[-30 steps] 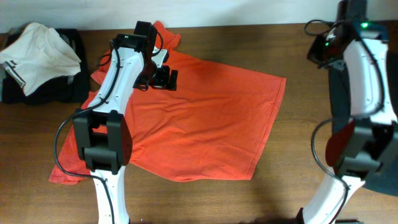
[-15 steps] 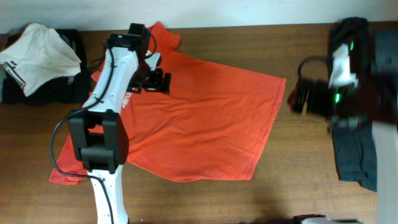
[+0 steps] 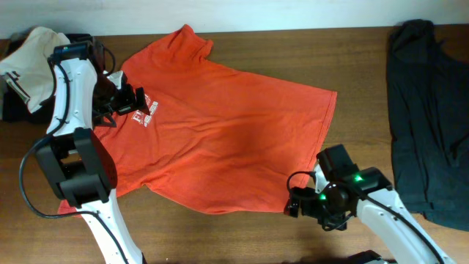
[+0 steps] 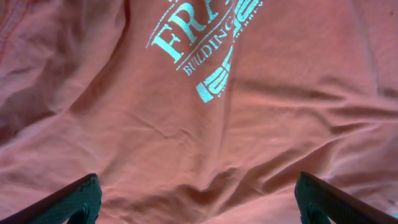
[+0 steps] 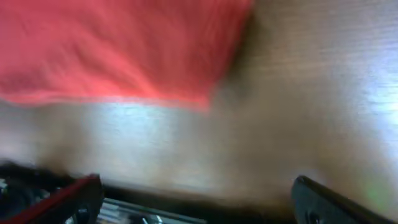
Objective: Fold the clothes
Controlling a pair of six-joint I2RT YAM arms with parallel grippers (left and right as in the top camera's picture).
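Red-orange all over the short-sleeved cotton T-shirt (image 3: 234, 139), plain apart from white block lettering (image 3: 144, 118) on the chest at far left; paler, faintly bluish in the left wrist view. Mid-brown with fine grain on the wooden table (image 3: 359, 81). Charcoal grey on the crumpled garment (image 3: 425, 110) at right. Cream on the bunched cloth (image 3: 33, 59) at far left, over a black fabric heap (image 3: 18, 110). White with black joints on the left robot arm (image 3: 62, 95) and right robot arm (image 3: 388, 216); small green lights (image 3: 357, 178) on the right one.

The red-orange T-shirt (image 3: 234, 139) lies unfolded and lightly wrinkled on the surface (image 3: 359, 66), spread from near its left edge past the middle. Its white chest lettering (image 3: 143, 117) faces up, one sleeve reaches toward the far edge, and the hem points right.
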